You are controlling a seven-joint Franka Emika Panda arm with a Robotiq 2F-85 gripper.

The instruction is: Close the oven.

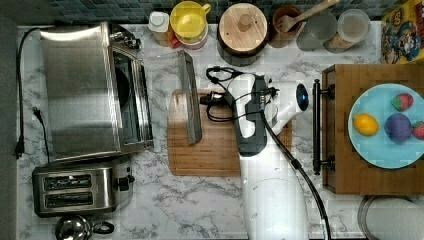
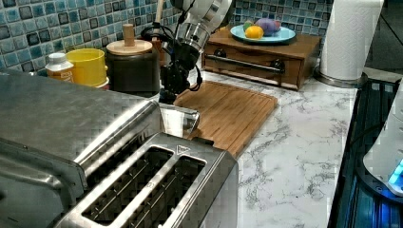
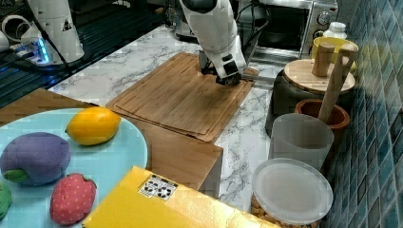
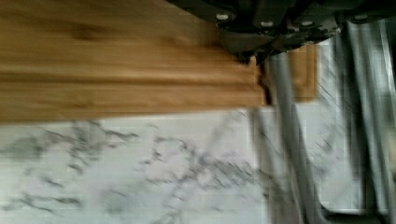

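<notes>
We find the oven [image 1: 82, 92] standing at the top view's left end of the marble table [image 1: 190, 200], its glass door [image 1: 172, 90] let down partway so that the bar handle [image 1: 191, 97] reaches over the wooden cutting board [image 1: 210, 150]. The jaws [image 1: 204, 99] sit just beside that handle, low over the board, with the oven body well apart beyond the door; the wrist view appears to show the bar close under them, though blur leaves this uncertain. The jaws are nearly closed.
</notes>
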